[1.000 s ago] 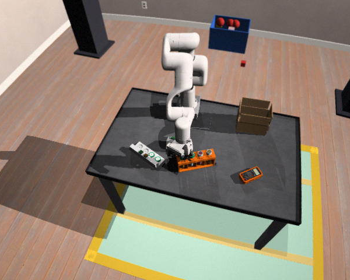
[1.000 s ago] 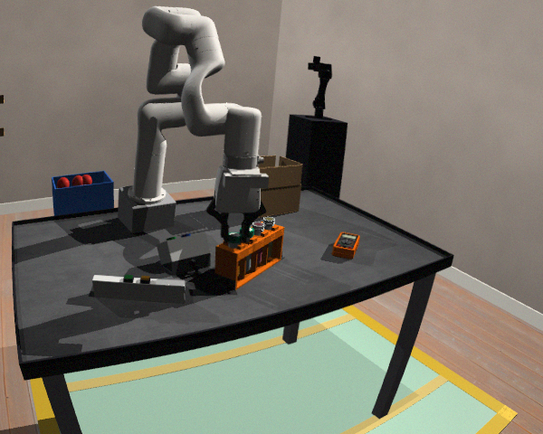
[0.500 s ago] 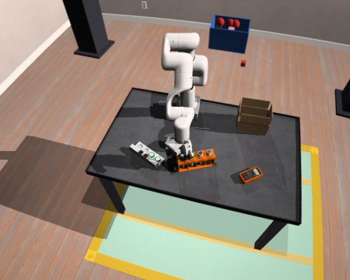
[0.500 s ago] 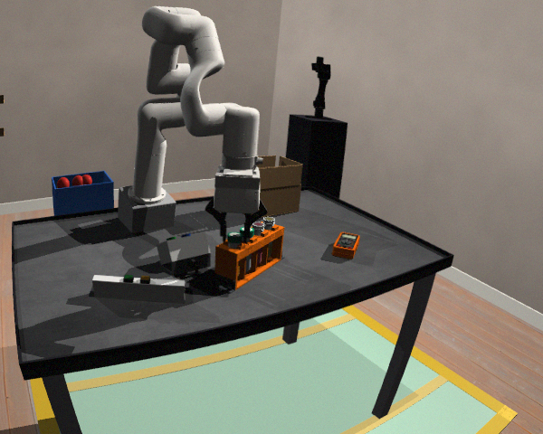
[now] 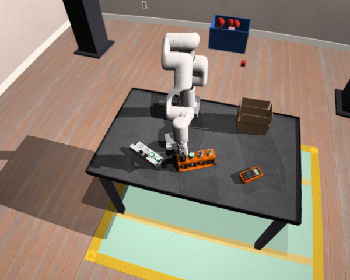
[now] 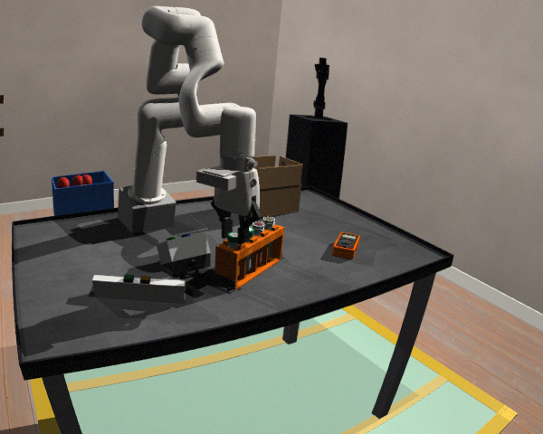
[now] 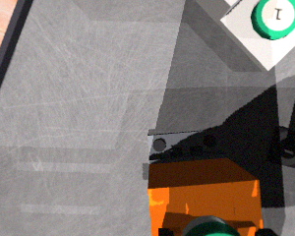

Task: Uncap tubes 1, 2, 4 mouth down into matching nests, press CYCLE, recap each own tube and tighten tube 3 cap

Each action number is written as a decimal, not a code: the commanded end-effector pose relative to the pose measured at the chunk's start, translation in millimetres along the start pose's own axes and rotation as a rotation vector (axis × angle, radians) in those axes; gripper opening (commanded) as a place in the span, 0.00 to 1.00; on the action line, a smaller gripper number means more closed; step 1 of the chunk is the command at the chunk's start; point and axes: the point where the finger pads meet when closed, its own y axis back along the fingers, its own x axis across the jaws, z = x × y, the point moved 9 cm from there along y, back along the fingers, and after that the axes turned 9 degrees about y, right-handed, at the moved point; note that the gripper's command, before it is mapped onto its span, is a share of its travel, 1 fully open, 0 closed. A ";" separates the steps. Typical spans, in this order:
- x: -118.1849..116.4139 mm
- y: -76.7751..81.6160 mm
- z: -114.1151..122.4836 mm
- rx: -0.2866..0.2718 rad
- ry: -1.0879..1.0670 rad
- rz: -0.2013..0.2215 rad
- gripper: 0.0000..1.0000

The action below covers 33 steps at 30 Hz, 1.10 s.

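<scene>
The orange tube rack point(image 5: 196, 165) point(image 6: 243, 261) point(image 7: 202, 192) stands near the table's front. My gripper point(image 5: 182, 157) point(image 6: 236, 233) point(image 7: 208, 232) points straight down over the tube at the rack's end nearest the cap tray. Its fingers stand loosely around that tube's green cap point(image 6: 233, 238) point(image 7: 208, 227) and do not clamp it. The neighbouring tube has a green cap point(image 5: 191, 155). The two other tubes point(image 5: 200, 153) point(image 5: 209, 151) stand open. The white cap tray point(image 5: 147, 161) point(image 6: 136, 289) point(image 7: 265, 49) holds two green caps point(image 5: 151, 154) point(image 5: 158, 158). The end one point(image 7: 275, 17) is marked 1. Both lamps point(image 6: 137, 278) are dark.
The grey key housing point(image 6: 187, 254) point(image 5: 172, 144) sits between the tray and the arm's base, close behind the rack. An orange multimeter point(image 5: 251, 174) point(image 6: 346, 243) lies right of the rack. A cardboard box point(image 5: 254, 115) point(image 6: 276, 182) stands at the far side of the table.
</scene>
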 end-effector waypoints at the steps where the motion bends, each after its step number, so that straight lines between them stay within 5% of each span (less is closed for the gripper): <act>1: -3.0 0.9 3.4 0.044 -0.275 0.014 0.46; 10: -3.1 0.9 3.4 0.046 -0.675 0.005 0.46; 19: -3.2 0.9 3.6 0.050 -0.693 0.006 0.46; 20: -3.2 0.9 3.6 0.050 -0.693 0.006 0.00; 33: -3.3 0.9 3.6 0.050 -0.693 0.006 0.00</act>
